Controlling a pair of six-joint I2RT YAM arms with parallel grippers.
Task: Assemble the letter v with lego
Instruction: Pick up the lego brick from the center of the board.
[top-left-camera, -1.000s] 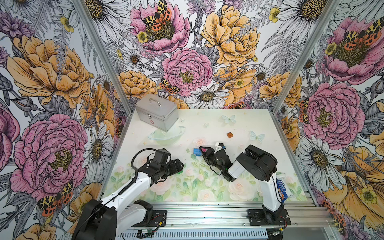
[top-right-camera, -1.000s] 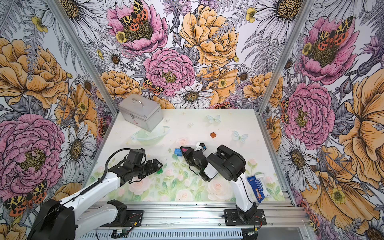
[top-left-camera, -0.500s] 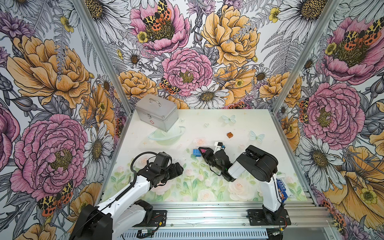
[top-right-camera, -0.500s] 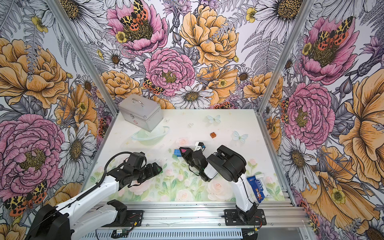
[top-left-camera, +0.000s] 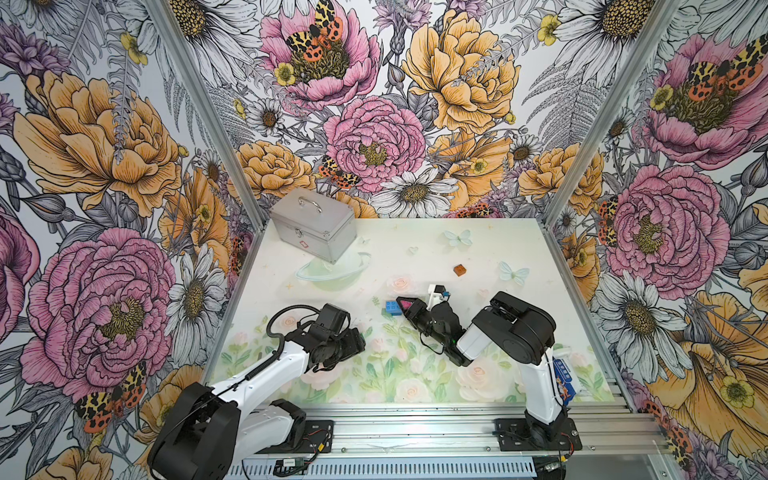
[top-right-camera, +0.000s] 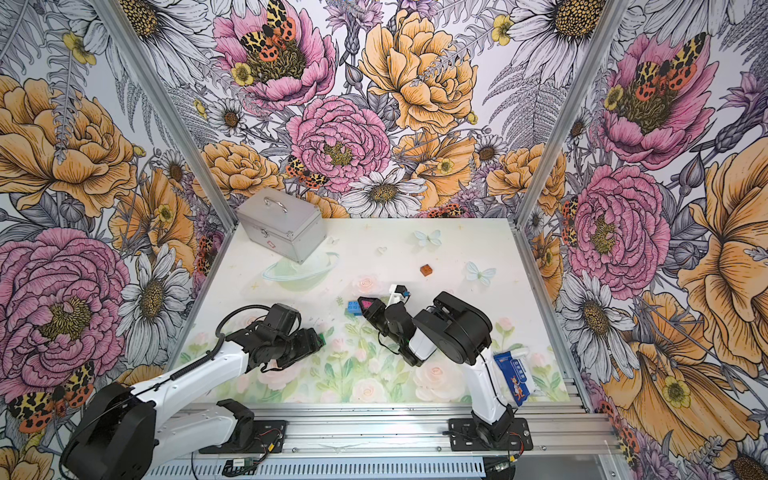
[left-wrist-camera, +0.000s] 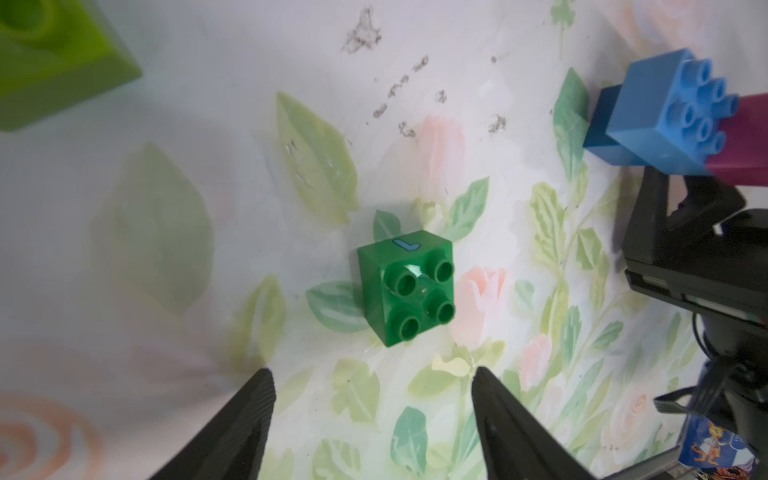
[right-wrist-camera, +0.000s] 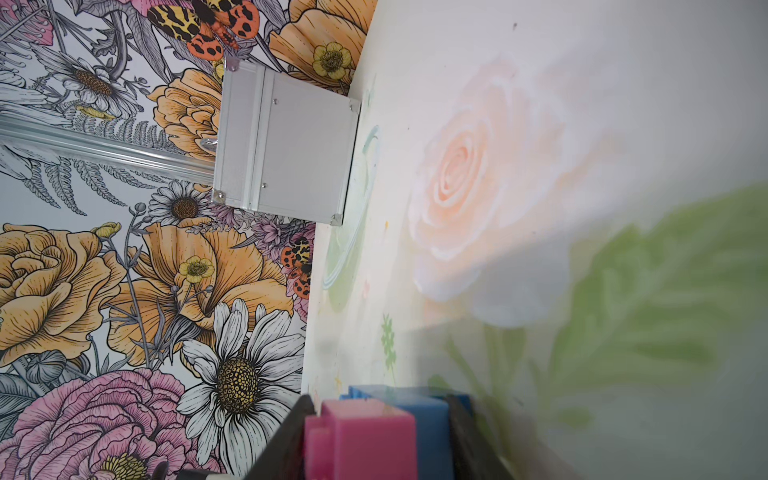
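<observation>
A green brick (left-wrist-camera: 407, 286) lies on the flowered mat, studs toward the left wrist camera. My left gripper (left-wrist-camera: 372, 372) is open just short of it, nothing between its fingers. In a top view only a sliver of the green brick (top-right-camera: 321, 338) shows at the left gripper (top-right-camera: 315, 341). A lime brick (left-wrist-camera: 54, 62) lies farther off. My right gripper (right-wrist-camera: 380, 415) is shut on a joined cluster, a pink brick (top-left-camera: 405, 305) with light blue brick (top-left-camera: 390, 308) and dark blue behind. This cluster (left-wrist-camera: 665, 112) is held near the mat. A brown brick (top-left-camera: 459, 270) lies alone farther back.
A silver metal case (top-left-camera: 316, 224) stands at the back left corner. A flat blue packet (top-right-camera: 513, 376) lies at the front right beside the right arm's base. Aluminium posts and flowered walls close in the mat on three sides.
My left gripper has shifted slightly over the green brick and its jaws have narrowed a little. The right arm has kept still with the cluster.
</observation>
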